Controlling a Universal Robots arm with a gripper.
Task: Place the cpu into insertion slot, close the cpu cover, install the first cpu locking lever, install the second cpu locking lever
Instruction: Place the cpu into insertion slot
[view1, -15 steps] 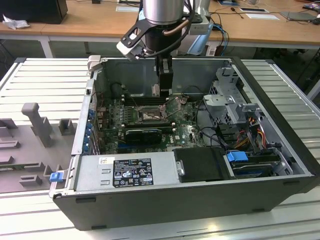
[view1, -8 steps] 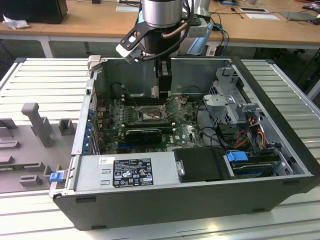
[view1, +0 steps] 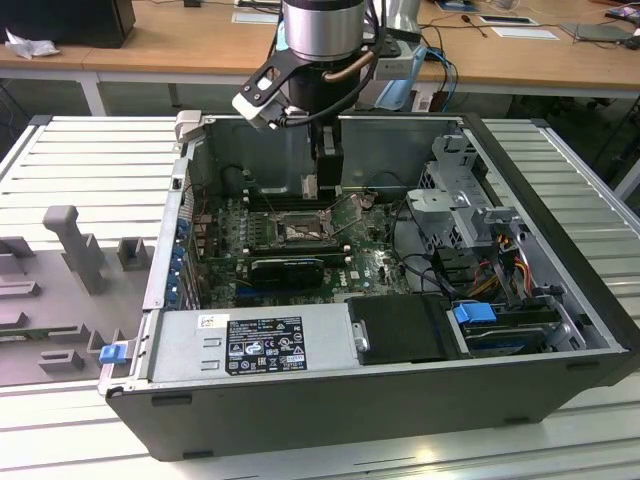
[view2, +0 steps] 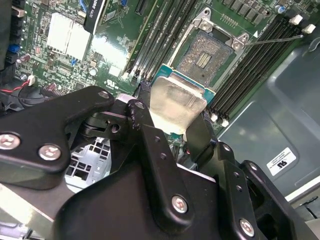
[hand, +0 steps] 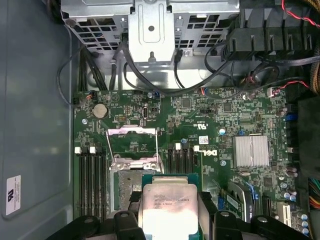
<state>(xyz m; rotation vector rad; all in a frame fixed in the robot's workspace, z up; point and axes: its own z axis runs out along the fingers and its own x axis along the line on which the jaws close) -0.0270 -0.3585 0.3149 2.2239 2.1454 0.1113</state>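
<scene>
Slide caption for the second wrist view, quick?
Gripper jaws shut on the cpu over the motherboard, insertion slot open and empty.

Little print is clear enough to read. A black label (view1: 265, 345) with white small type lies on the power supply (view1: 180, 350), with a small white sticker (view1: 213, 322) just beside it. In the second wrist view a wall sticker (view2: 280, 161) with dark print sits on the grey case wall (view2: 280, 100). In the first wrist view faint lines of type cross the cpu (hand: 167, 205), and white markings dot the motherboard (hand: 210, 110).
</scene>
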